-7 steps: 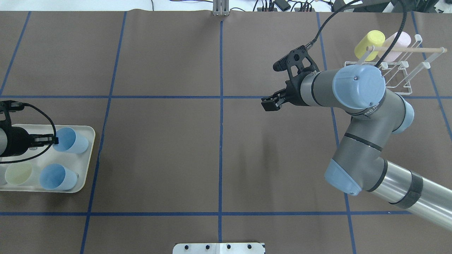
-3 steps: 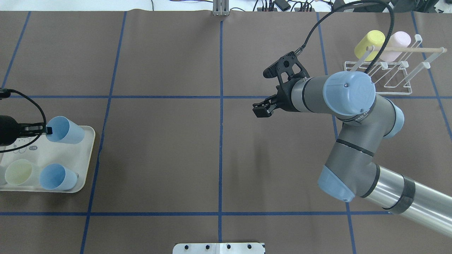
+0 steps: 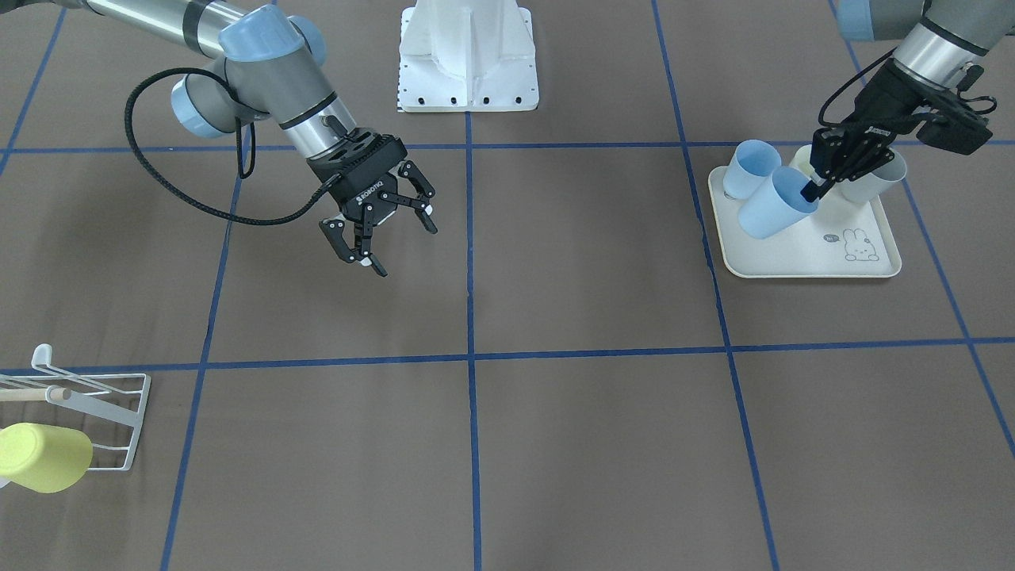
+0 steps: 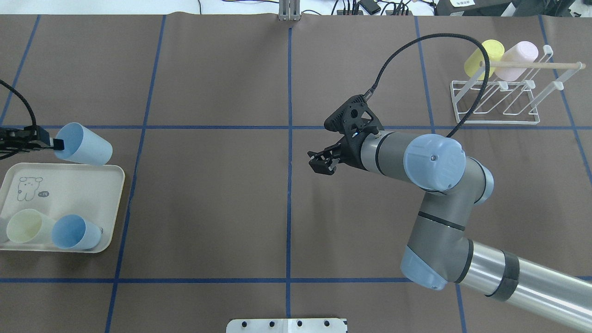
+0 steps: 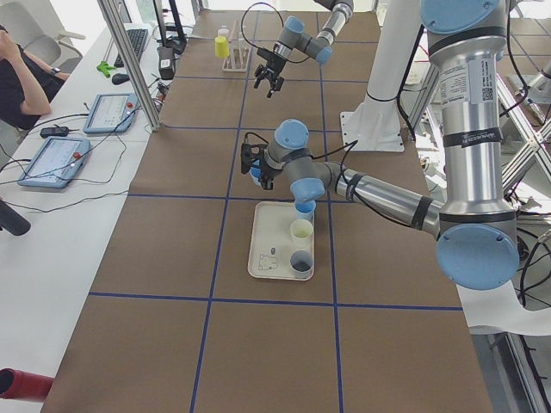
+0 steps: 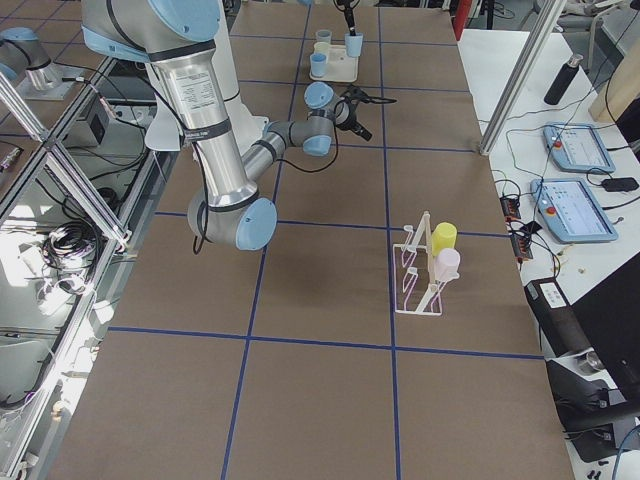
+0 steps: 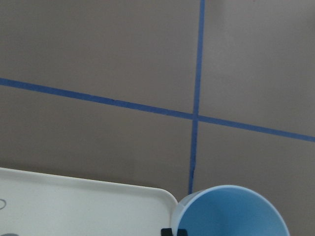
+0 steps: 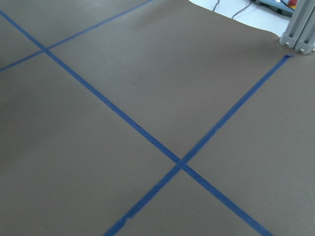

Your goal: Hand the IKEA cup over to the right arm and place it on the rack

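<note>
My left gripper [image 4: 54, 144] is shut on the rim of a light blue IKEA cup [image 4: 85, 147], which hangs tilted just beyond the far edge of the cream tray [image 4: 69, 194]. The front view shows the same cup [image 3: 771, 210] in that gripper [image 3: 812, 191] above the tray [image 3: 793, 255]. Its rim fills the bottom of the left wrist view [image 7: 231, 212]. The right arm's gripper [image 3: 395, 247] is open and empty above the table's middle, also seen from overhead [image 4: 321, 163]. The white wire rack [image 4: 497, 122] stands at the far right.
A yellow cup [image 4: 483, 58] and a pink cup [image 4: 518, 60] hang on the rack's prongs. A pale yellow cup [image 4: 23, 225] and a blue cup [image 4: 74, 231] stand on the tray. The right arm's thick black cable [image 4: 416, 44] loops toward the rack.
My left gripper has lifted the blue cup off the tray and carried it toward the table's far side. The right arm has swung from near the rack toward the table's middle.
</note>
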Motion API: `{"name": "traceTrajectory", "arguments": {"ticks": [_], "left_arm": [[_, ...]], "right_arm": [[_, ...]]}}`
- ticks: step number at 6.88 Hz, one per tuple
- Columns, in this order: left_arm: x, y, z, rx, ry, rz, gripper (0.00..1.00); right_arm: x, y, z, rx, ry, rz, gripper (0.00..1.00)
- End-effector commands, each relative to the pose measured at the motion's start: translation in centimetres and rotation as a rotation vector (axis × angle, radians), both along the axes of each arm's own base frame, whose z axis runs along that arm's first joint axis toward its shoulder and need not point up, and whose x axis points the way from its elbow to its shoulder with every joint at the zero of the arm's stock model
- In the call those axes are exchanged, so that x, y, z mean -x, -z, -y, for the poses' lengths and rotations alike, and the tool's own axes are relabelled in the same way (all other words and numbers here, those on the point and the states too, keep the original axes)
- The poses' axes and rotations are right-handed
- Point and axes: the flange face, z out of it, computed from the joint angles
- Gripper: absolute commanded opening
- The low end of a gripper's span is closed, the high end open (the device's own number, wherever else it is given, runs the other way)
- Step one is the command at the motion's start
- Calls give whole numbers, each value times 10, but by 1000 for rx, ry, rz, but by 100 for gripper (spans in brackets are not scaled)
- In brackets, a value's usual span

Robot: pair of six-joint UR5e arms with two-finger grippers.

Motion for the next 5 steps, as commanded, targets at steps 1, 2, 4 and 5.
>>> {"name": "traceTrajectory", "arguments": {"ticks": [1,2,4,5], "left_arm": [[-13,66,15,0,-64,-148,0],[-28,116,30,41,-49,-241,0],[-84,179,19,75,-135,-350,0],[-119,202,9,39,-204,-391,0]], "right_arm": [[18,-18,-23,-132,37,147,99],[16,-16,-28,-170,43,183,99],[11,-9,-32,-291,42,190,99],[7,-3,-35,-325,11,251,99]]}}
